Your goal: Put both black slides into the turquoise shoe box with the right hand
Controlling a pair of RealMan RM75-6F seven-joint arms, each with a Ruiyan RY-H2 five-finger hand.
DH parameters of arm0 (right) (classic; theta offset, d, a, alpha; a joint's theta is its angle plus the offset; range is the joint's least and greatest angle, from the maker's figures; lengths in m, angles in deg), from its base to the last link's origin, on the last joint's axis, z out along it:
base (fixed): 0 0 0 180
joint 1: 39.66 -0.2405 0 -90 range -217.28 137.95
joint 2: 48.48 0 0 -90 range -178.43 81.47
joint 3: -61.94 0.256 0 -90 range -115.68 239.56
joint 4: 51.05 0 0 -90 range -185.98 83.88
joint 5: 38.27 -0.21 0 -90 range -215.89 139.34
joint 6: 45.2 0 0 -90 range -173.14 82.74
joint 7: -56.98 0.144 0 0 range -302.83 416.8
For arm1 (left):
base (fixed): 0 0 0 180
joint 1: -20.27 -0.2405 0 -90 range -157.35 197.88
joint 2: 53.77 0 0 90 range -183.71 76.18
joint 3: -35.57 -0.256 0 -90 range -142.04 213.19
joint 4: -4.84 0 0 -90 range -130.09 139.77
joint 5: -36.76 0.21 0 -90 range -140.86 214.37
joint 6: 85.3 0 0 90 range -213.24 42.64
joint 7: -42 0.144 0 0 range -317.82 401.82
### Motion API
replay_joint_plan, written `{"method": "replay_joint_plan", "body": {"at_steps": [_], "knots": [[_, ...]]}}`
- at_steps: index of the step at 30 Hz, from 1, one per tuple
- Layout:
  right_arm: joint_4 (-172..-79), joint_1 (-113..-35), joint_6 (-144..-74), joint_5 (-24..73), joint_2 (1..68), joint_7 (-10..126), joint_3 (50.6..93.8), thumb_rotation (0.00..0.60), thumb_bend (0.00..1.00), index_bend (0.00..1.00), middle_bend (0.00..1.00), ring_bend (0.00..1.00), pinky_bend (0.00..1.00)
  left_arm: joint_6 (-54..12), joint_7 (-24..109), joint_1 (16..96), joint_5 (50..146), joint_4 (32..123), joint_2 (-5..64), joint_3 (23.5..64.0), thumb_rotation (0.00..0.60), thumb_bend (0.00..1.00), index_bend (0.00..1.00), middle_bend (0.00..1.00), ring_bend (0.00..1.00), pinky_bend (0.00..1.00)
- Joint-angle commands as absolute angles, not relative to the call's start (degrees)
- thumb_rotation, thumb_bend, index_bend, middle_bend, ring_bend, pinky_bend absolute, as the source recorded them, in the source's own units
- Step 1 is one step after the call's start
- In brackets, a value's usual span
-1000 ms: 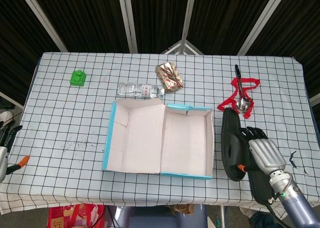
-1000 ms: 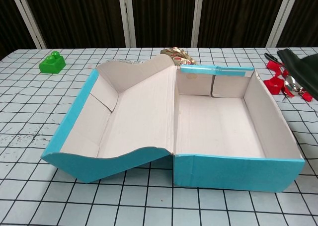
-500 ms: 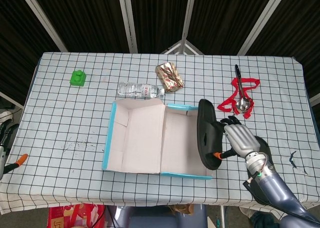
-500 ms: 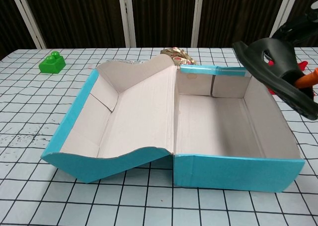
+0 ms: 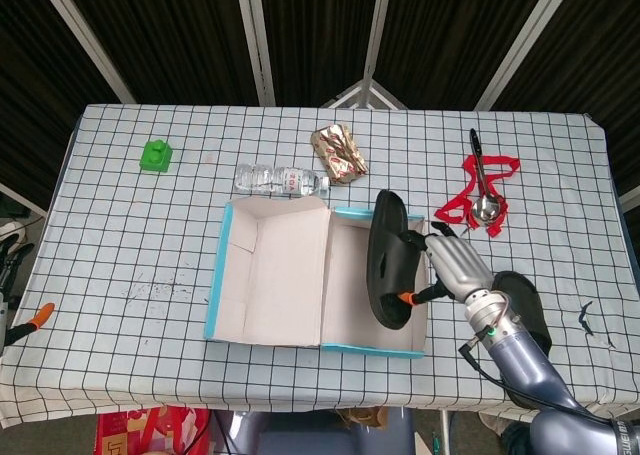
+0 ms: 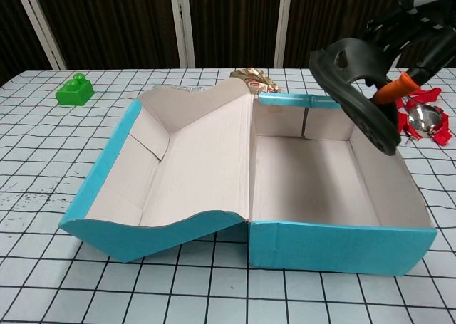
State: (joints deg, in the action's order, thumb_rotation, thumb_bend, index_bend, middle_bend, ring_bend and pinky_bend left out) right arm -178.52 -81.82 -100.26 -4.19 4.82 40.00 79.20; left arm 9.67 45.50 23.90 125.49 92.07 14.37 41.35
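My right hand (image 5: 455, 267) (image 6: 417, 25) grips a black slide (image 5: 388, 256) (image 6: 353, 89) and holds it in the air above the right half of the open turquoise shoe box (image 5: 373, 349) (image 6: 335, 247). The slide is tilted on its edge, its strap toward the hand. Inside, the box shows bare cardboard. A second black slide (image 5: 520, 310) lies on the table to the right of the box, partly hidden behind my right forearm. My left hand (image 5: 8, 275) shows only at the far left edge, off the table, too little to tell how its fingers stand.
The box lid (image 5: 270, 275) lies open to the left. Behind the box lie a plastic bottle (image 5: 281, 181) and a foil snack pack (image 5: 339, 153). A green block (image 5: 155, 156) sits far left; a spoon on a red strap (image 5: 483, 197) lies back right.
My right hand lifted the black slide from the table right of the box and carried it left, over the box's right half. The other slide stayed put.
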Motion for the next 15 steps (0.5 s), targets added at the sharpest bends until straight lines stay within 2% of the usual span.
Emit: {"method": "replay_joint_plan", "body": {"at_steps": [1, 9, 15], "knots": [[-180.1, -84.0, -101.5, -9.7, 5.7, 41.1, 79.8, 0.600, 0.42, 0.52, 0.49, 0.35, 0.06, 9.5, 45.6, 23.9, 125.3, 92.1, 14.4, 41.4, 0.600, 0.24, 0.16, 0.07, 0.00, 0.09], [-184.1, -85.1, -98.4, -21.9, 2.1, 50.8, 83.1, 0.600, 0.46, 0.52, 0.49, 0.35, 0.07, 9.5, 45.6, 23.9, 125.1, 92.2, 14.3, 41.5, 0.600, 0.24, 0.16, 0.07, 0.00, 0.09], [-186.0, -84.4, -95.8, -23.9, -0.1, 56.7, 84.9, 0.600, 0.46, 0.52, 0.49, 0.35, 0.08, 9.6, 45.6, 23.8, 125.1, 92.2, 14.4, 41.5, 0.600, 0.24, 0.16, 0.07, 0.00, 0.09]]}}
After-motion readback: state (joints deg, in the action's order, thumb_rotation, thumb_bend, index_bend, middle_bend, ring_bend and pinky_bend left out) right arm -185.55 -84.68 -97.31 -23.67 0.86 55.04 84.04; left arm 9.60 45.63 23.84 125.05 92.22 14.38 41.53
